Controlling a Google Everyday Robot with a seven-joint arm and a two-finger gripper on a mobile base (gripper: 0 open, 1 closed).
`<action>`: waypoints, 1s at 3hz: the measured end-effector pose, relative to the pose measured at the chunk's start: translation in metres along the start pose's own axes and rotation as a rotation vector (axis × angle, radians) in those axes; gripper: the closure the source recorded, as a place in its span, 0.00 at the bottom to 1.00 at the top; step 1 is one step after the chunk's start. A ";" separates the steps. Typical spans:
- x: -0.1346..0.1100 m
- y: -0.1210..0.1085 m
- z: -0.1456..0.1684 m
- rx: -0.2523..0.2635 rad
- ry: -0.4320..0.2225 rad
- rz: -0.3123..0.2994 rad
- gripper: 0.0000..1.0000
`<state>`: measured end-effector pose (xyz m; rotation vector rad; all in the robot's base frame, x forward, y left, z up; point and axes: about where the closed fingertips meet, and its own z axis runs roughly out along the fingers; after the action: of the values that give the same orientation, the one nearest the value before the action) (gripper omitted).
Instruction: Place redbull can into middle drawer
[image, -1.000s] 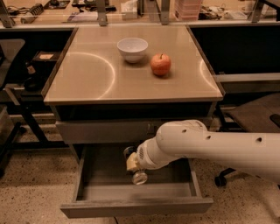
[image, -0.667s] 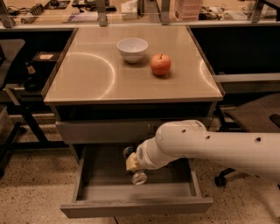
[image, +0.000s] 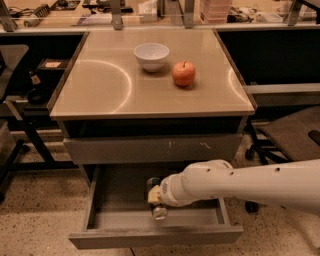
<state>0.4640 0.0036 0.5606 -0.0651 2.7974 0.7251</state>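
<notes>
The arm has moved down since the earlier frame, and the can (image: 160, 214) has moved down with it.

The white arm comes in from the right side and reaches over the open drawer (image: 155, 236). The gripper (image: 156, 197) is at its end, inside the drawer, near the middle. Its fingers (image: 152, 195) are closed on the can and hold it by its middle. The can lies on its side in the grip, lengthwise from front to back. Its shiny end points toward the front of the drawer, and its dark end points toward the back. I cannot tell if the can touches the grey floor of the drawer.

The drawer is pulled out wide. Above it is another drawer front (image: 150, 148), closed, with white scratch marks on it.

On top of the desk (image: 100, 85) are a white bowl (image: 151, 55) and a red apple (image: 183, 73). The apple is just to the right of the bowl. They are close but do not touch.
</notes>
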 end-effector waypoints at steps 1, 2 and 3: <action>-0.006 -0.018 0.021 0.002 -0.017 0.044 1.00; -0.006 -0.021 0.025 0.003 -0.019 0.052 1.00; -0.005 -0.022 0.029 0.003 -0.021 0.063 1.00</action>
<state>0.4777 -0.0012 0.5268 0.0317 2.7918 0.7319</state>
